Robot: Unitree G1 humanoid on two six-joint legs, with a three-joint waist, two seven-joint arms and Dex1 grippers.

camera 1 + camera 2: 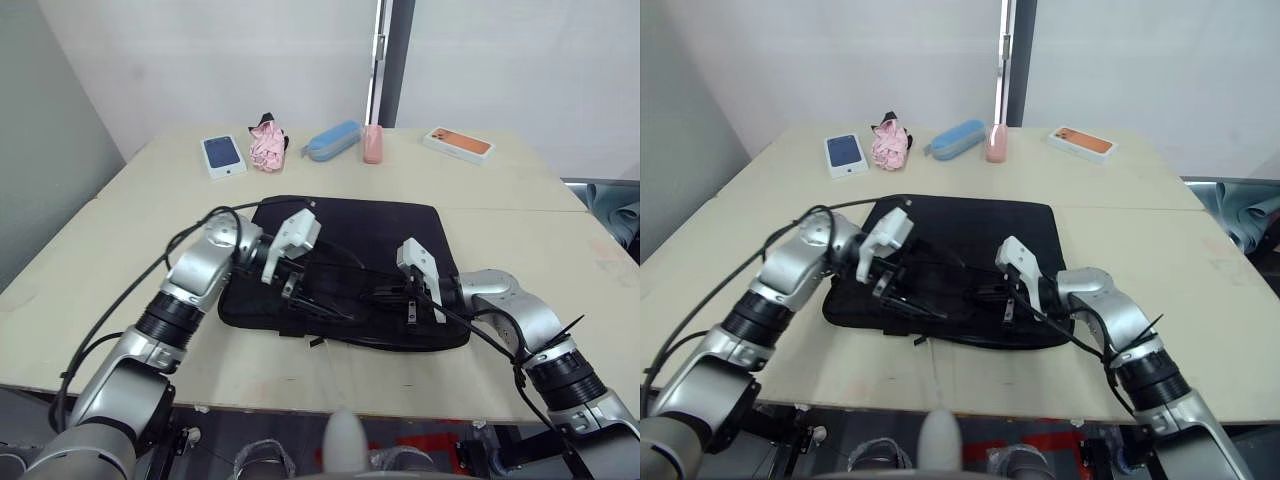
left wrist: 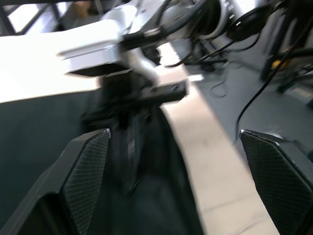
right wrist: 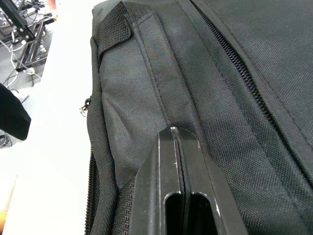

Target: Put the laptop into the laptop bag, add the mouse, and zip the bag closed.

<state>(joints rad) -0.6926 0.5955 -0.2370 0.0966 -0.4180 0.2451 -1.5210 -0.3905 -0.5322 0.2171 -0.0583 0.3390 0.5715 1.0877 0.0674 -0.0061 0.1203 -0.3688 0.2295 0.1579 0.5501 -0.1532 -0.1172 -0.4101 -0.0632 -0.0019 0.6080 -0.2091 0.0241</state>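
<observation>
The black laptop bag lies flat in the middle of the table, its strap handles loose along the near edge. My left gripper hovers over the bag's near-left part, and the left wrist view shows its fingers wide apart with nothing between them. My right gripper rests on the near-right part. In the right wrist view its fingertips are pressed together against a fabric strap, beside a zipper line. The laptop and the mouse are out of view.
Along the table's far edge stand a boxed blue phone, a pink cloth bundle, a blue pouch, a small pink object and a boxed orange phone. The table's front edge runs close below the bag.
</observation>
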